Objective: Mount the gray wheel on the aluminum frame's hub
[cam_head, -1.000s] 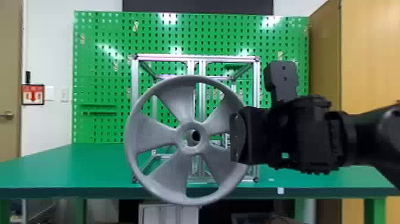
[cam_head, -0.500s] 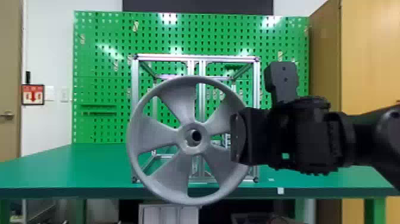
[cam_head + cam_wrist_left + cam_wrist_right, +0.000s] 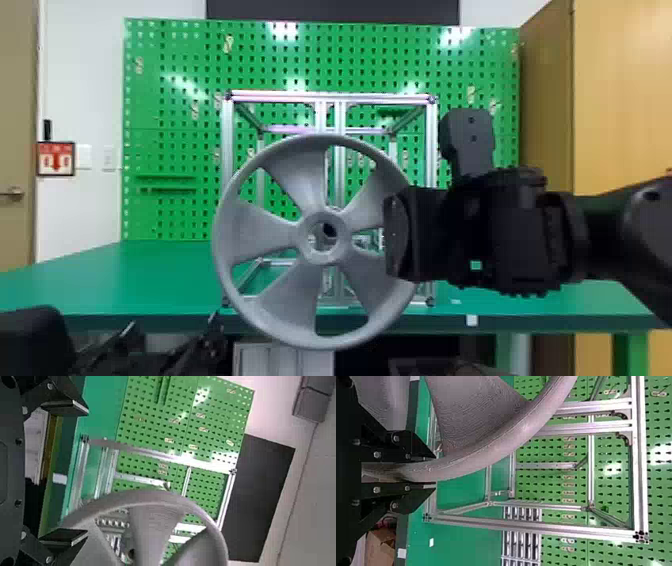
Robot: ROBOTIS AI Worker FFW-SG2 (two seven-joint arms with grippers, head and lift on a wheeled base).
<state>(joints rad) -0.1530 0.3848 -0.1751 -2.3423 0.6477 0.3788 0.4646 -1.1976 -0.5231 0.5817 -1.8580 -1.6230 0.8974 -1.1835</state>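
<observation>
In the head view my right gripper (image 3: 400, 235) holds the gray wheel (image 3: 270, 232) by its right side, upright in front of the aluminum frame (image 3: 227, 165). In the right wrist view the right gripper (image 3: 433, 473) is shut on the rim of the wheel (image 3: 494, 451). At the head view's lower left, my left gripper (image 3: 172, 340) is low, left of the wheel. The left gripper (image 3: 85, 473) stands open in the left wrist view with nothing between its fingers; the wheel (image 3: 152, 528) is close by. The wheel covers the frame's middle, and I cannot make out the hub.
The frame stands on a green table (image 3: 150, 280) before a green pegboard (image 3: 170, 115). A wooden cabinet (image 3: 620, 125) is at the right. A metal rack (image 3: 522, 534) appears beyond the frame in the right wrist view.
My left arm has come into the head view at the lower left. The wheel, held in my right gripper, has shifted very slightly; the right arm looks nearly still.
</observation>
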